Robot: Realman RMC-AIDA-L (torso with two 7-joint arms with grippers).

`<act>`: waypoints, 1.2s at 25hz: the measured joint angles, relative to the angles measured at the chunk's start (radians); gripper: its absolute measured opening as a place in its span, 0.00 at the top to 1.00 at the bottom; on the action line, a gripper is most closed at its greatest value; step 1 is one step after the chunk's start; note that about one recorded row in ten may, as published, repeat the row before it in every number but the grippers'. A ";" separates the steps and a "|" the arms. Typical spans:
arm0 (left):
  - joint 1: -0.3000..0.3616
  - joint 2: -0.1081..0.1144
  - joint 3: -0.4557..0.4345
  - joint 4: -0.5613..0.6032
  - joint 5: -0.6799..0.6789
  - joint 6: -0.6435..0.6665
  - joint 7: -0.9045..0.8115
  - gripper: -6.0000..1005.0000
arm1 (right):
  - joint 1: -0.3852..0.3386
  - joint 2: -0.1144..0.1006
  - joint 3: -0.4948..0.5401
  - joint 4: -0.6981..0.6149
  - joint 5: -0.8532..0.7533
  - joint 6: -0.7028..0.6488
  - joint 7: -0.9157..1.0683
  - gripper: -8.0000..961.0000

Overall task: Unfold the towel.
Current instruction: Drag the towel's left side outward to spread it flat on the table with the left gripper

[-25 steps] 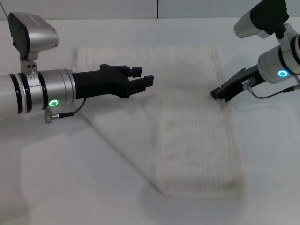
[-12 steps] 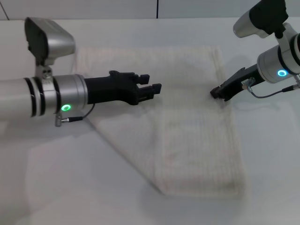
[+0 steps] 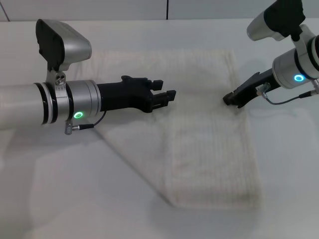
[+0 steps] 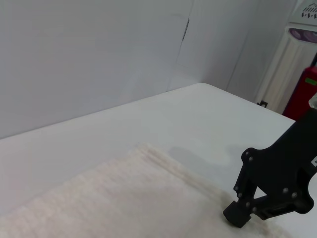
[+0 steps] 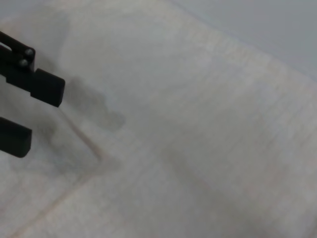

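Observation:
The cream-white towel lies flat on the white table, with a layer folded over so its near left side runs as a diagonal edge. My left gripper is open and empty, hovering just above the towel's middle left part. In the right wrist view its two fingers stand apart over the towel, beside a folded layer's edge. My right gripper is shut, its tip down on the towel's right hem. The left wrist view shows that gripper on the towel.
A pale wall rises beyond the far table edge. A red object and a white unit stand off the table past the right arm. Bare table surface lies left of and in front of the towel.
My left arm has moved to the right, carrying its open gripper further over the towel. The right gripper and the towel have not moved.

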 joint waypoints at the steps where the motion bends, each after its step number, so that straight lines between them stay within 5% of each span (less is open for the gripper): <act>1: 0.000 0.000 0.000 0.000 0.000 0.000 0.000 0.55 | 0.000 0.000 0.000 0.000 0.000 0.000 0.000 0.99; 20: 0.000 0.000 0.037 -0.008 -0.002 -0.033 -0.003 0.55 | 0.002 0.001 0.000 0.005 0.000 0.002 -0.001 0.99; 26: -0.002 -0.001 0.091 -0.008 -0.037 -0.072 -0.003 0.55 | 0.002 0.001 0.000 0.005 0.000 0.002 -0.001 0.99; 27: -0.002 -0.001 0.174 -0.003 -0.095 -0.139 0.001 0.55 | 0.002 0.001 0.000 0.005 0.000 0.002 -0.001 0.99; 30: -0.003 -0.002 0.216 0.000 -0.134 -0.180 0.002 0.55 | 0.002 0.001 0.000 0.005 0.000 0.002 -0.001 0.99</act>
